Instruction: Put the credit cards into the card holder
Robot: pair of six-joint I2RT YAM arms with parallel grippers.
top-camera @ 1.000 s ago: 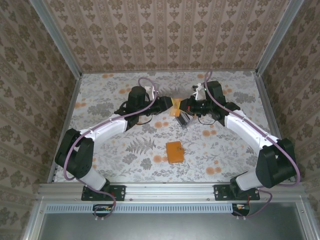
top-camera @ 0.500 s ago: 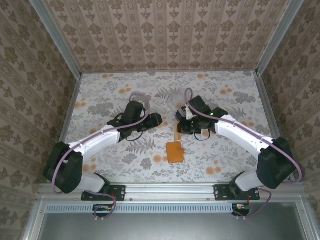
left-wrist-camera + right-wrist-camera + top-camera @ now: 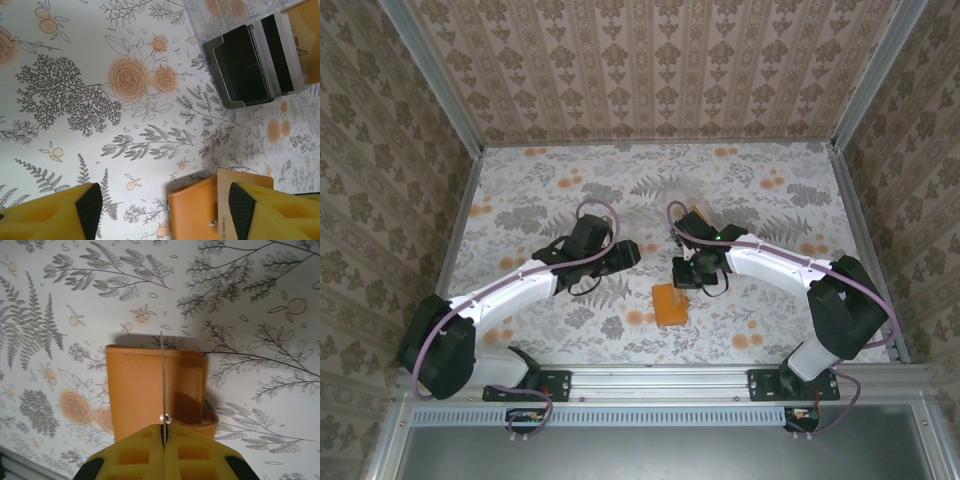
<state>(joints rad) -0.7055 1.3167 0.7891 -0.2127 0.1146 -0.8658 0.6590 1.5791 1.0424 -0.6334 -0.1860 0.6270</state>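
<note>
Orange card holder (image 3: pixel 670 304) is lying flat on the floral counter (image 3: pixel 540 190) near the front edge, between the two arms. The right tool (image 3: pixel 163 440) is right over it, pinched tight on a card (image 3: pixel 162 370) that's turned edge-on, so it's just a thin line across the holder, and I can't tell if it's touching. Left tool (image 3: pixel 165 202) hangs just beside the holder with its yellow fingers (image 3: pixel 60 215) spread wide and nothing between them, and further back there's a clear box (image 3: pixel 220 12) with black cards (image 3: pixel 240 62) sitting in it.
</note>
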